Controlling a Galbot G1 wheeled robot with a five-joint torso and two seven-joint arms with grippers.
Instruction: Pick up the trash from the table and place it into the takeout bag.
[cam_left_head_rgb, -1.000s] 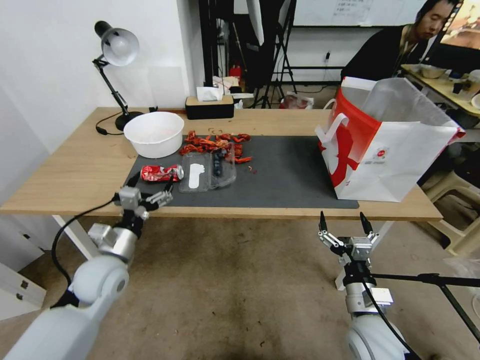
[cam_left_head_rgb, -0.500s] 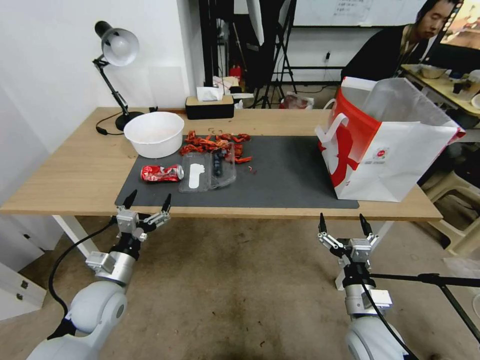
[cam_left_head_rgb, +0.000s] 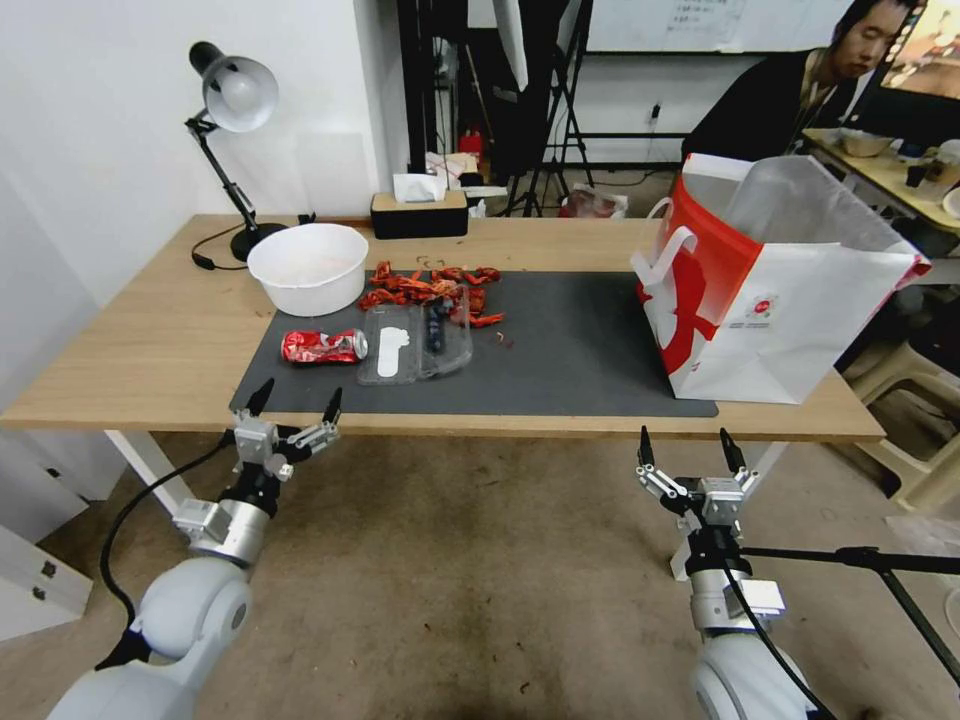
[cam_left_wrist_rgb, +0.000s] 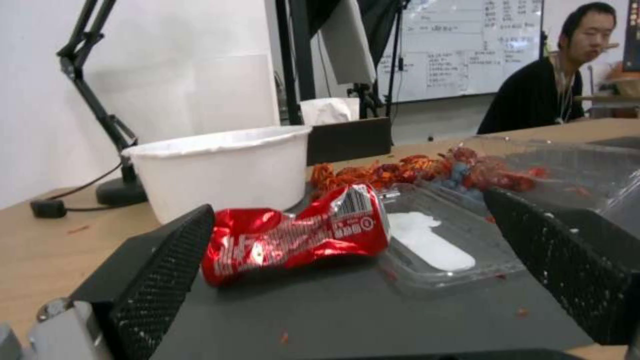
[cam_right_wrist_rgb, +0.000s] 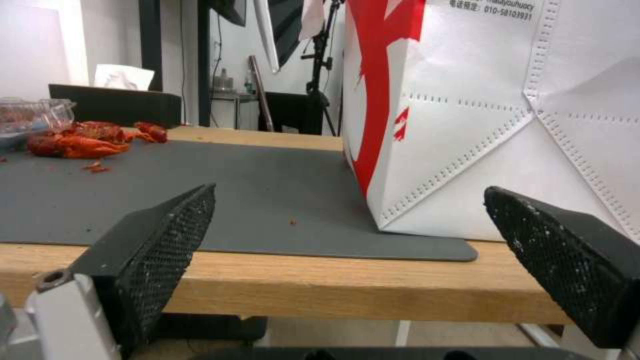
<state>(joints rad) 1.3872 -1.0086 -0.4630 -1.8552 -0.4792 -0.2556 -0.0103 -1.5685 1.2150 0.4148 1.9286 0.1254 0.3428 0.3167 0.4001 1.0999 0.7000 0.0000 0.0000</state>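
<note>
Left end effector (cam_left_head_rgb: 296, 401), fingers spread apart, hangs at the worktop's (cam_left_head_rgb: 150, 340) near edge, at 6 o'clock of the crushed red can (cam_left_head_rgb: 323, 346) on the mat. Right end effector (cam_left_head_rgb: 686, 449), also spread, waits at 7 o'clock below the takeout bag (cam_left_head_rgb: 790, 310).

Head view, lower left of frame: left arm, glossy pale grey rounded shells, silver cylindrical wrist joint, black cable looping along its outer side. Left pincer (cam_left_head_rgb: 296, 403): silver-grey metal block and linkages, two slim black pointed fingers.

Lower right of frame: right arm, same pale grey shell, black wrist collar, thin black cable. Right pincer (cam_left_head_rgb: 688, 448): same build.

Wrist views: finger pads (cam_left_wrist_rgb: 160, 280) black with fine cross-hatched grip texture; white-grey bracket with a round screw hole at the base.
</note>
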